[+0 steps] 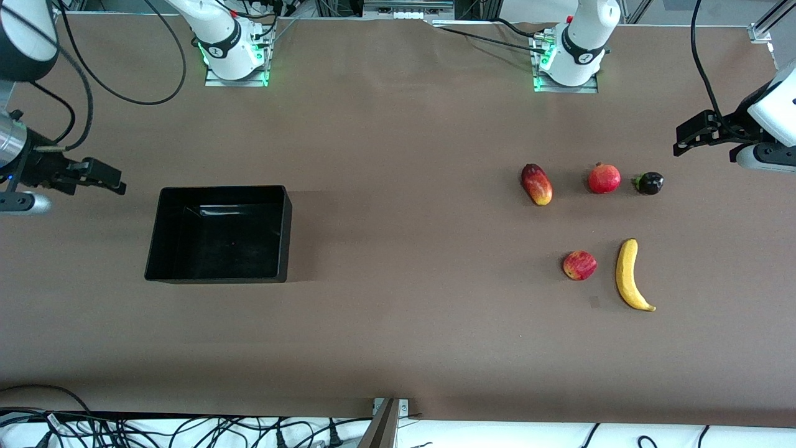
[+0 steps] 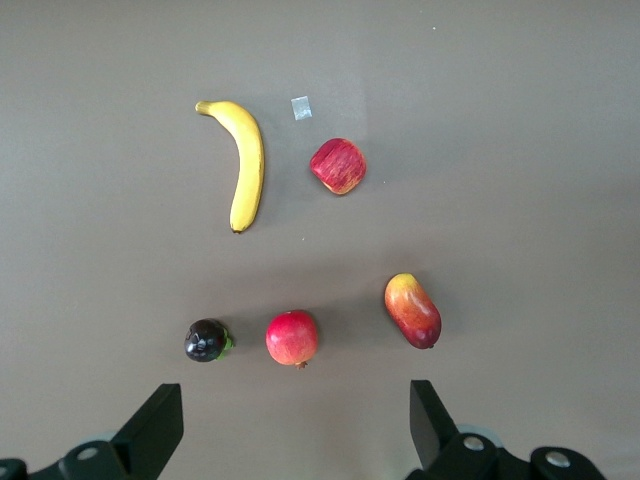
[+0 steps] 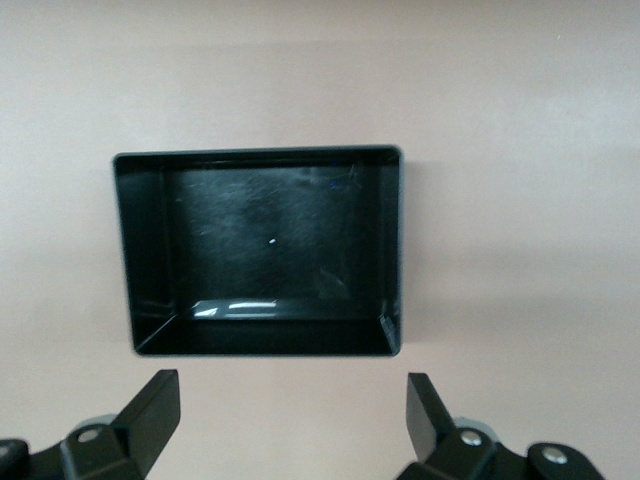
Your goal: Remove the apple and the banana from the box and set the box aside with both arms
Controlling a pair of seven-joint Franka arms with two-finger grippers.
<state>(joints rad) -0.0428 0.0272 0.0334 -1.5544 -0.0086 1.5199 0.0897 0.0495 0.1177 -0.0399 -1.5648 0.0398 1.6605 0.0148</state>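
Note:
The streaked apple (image 1: 579, 265) and the long yellow banana (image 1: 629, 274) lie side by side on the brown table toward the left arm's end; both also show in the left wrist view, apple (image 2: 338, 165) and banana (image 2: 243, 161). The black box (image 1: 219, 234) stands empty toward the right arm's end and shows in the right wrist view (image 3: 145, 250). My left gripper (image 1: 683, 140) hangs open and empty above the table's end, past the fruits (image 2: 295, 425). My right gripper (image 1: 115, 180) hangs open and empty beside the box (image 3: 292, 415).
A dark-red-and-yellow mango-like fruit (image 1: 536, 183), a plain red crowned fruit (image 1: 604, 178) and a small dark purple fruit (image 1: 648, 183) lie in a row farther from the front camera than the apple and banana. A small paper scrap (image 1: 594, 302) lies near the banana.

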